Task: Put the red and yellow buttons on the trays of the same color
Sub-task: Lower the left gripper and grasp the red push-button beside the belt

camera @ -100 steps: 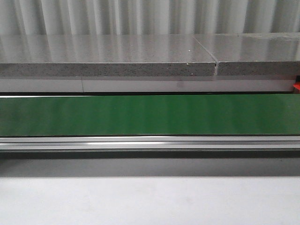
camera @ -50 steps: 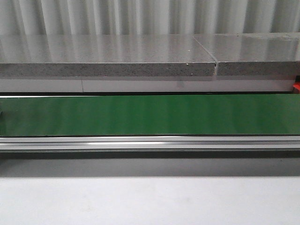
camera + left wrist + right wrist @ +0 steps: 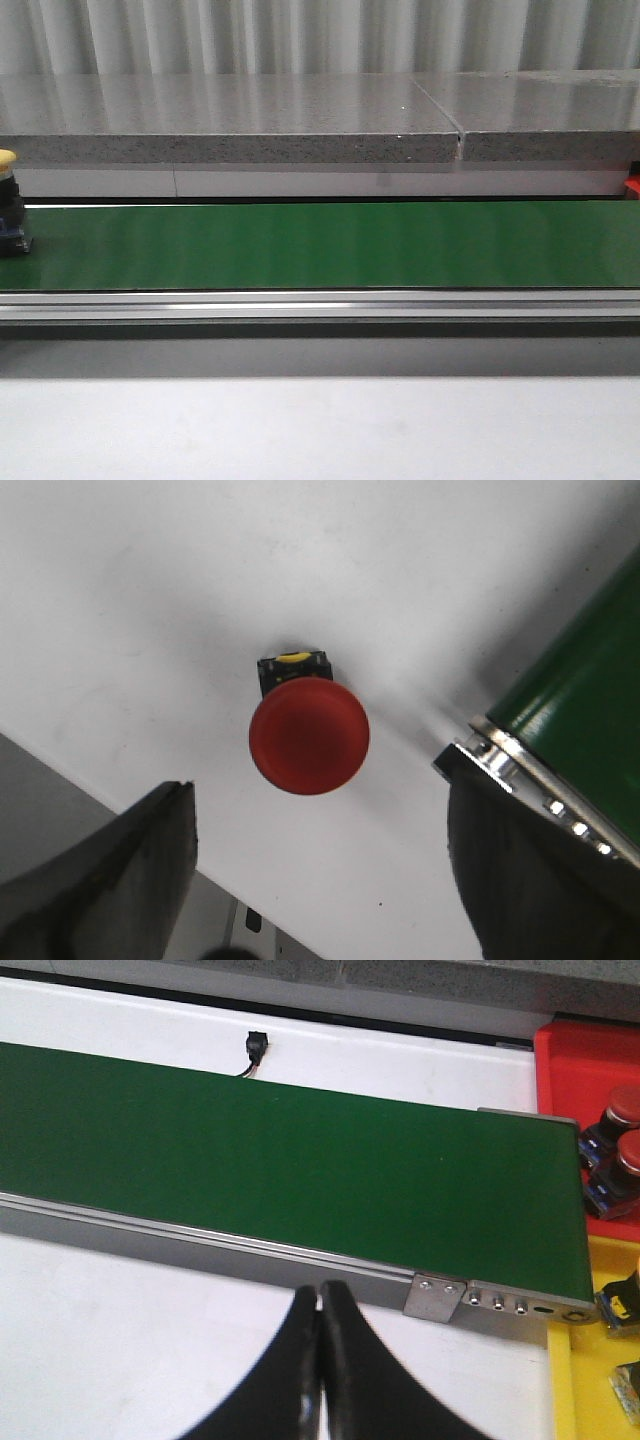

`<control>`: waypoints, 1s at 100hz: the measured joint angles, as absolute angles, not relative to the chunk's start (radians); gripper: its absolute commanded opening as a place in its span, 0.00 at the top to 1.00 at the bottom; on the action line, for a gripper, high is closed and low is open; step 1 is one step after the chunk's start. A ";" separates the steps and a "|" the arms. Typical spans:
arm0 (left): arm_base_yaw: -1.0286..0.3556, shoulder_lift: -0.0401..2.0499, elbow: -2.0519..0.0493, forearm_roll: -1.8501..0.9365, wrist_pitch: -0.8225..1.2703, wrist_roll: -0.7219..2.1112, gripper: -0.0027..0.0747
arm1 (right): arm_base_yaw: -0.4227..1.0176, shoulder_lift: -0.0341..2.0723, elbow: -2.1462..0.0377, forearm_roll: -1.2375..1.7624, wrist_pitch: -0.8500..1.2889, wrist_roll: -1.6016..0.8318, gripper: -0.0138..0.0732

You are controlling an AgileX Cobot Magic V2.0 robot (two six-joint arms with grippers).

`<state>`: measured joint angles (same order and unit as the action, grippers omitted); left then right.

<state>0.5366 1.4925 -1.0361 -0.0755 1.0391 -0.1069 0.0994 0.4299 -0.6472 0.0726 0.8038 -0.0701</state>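
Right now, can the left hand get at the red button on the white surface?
Probably yes: the left hand is open, its fingers apart on either side, and nothing sits between it and the red button.

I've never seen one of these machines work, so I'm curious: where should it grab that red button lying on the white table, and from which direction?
Probably from straight above, closing on the round red cap of the red button. The cap faces the camera and overhangs its small dark base, so it looks upright. The left gripper is open, one finger on each side of the cap.
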 measured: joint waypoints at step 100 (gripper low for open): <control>0.538 1.704 -1.047 -0.058 0.958 -0.094 0.86 | 0.099 0.430 -0.647 0.073 0.804 -0.070 0.92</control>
<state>0.5382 1.7043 -1.0470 -0.0583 0.9575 -0.0940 0.0994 0.4299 -0.6472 0.0726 0.8038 -0.0701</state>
